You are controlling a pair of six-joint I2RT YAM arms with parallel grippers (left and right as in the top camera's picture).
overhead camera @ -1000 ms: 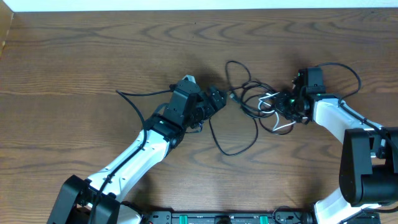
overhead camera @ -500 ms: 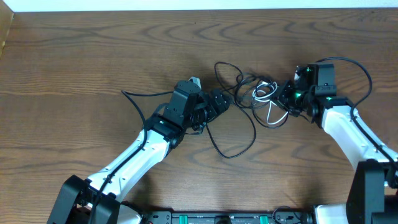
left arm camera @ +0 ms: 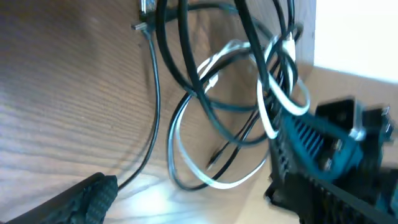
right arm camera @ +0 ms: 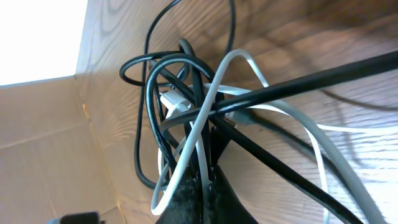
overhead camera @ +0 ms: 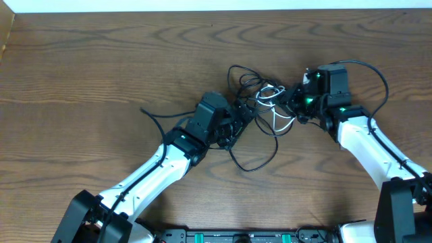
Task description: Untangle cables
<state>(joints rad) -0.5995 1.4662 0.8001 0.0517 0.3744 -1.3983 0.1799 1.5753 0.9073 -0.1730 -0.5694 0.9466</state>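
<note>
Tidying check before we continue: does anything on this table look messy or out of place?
Yes: the cables lie in one knot at the upper middle of the table, white looped through black. The right end effector is shut on the cables; the left end effector stands open beside them.

The table [overhead camera: 101, 61] is brown wood with bold dark grain, smooth, with a soft sheen. The black cables [right arm camera: 323, 78] wear smooth, slightly glossy plastic sheaths; the white cable [right arm camera: 203, 124] looks shinier. The right gripper [right arm camera: 208, 177] has matt black, finely grained pads [right arm camera: 186, 202]. The left arm's shell [overhead camera: 145, 179] is glossy white plastic.
</note>
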